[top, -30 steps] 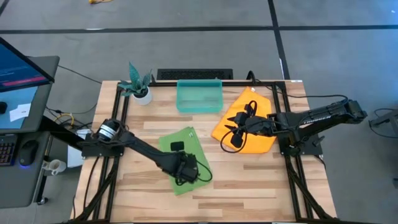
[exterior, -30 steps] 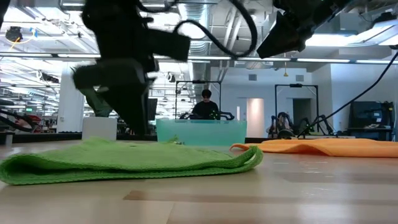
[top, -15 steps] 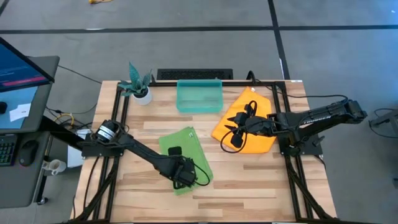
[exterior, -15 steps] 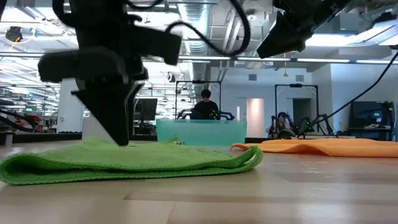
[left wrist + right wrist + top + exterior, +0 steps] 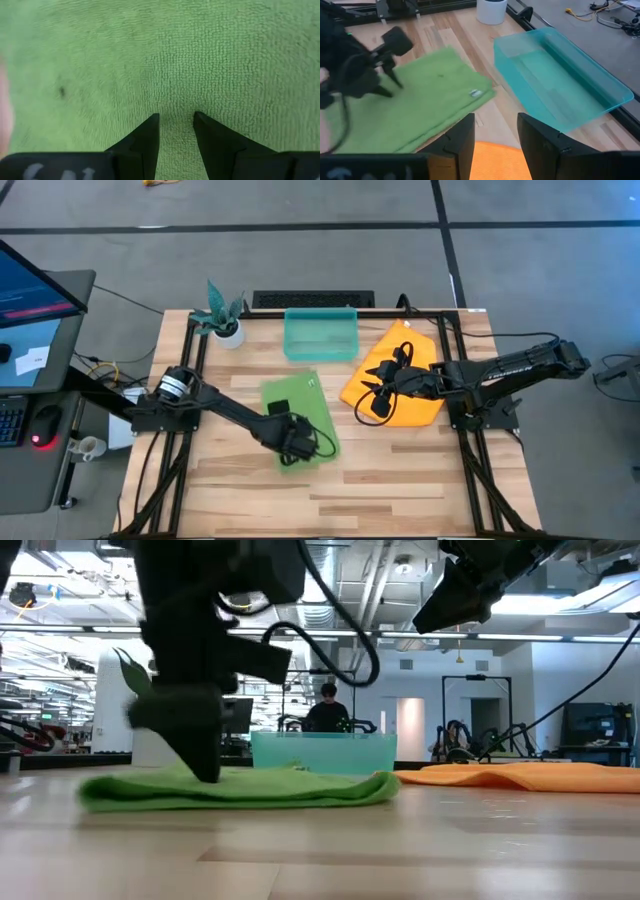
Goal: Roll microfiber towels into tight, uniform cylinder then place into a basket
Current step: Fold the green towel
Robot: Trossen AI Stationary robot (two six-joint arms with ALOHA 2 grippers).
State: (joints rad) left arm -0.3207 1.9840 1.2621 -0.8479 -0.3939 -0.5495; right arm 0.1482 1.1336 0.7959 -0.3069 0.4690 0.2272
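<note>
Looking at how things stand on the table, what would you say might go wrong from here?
1. The left gripper presses on the green towel with its fingers apart, gripping nothing; it may drag or bunch the flat cloth rather than start a tight roll.
2. The right gripper hangs above the orange towel, which lies close to the table frame and could slide against it.

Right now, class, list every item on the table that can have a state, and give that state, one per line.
Green towel: folded flat, not rolled, outside the basket.
Orange towel: spread flat, not rolled.
Basket: upright, empty.
Left tool: tips on the green towel, slightly parted.
Right tool: above the orange towel, open, holding nothing.
</note>
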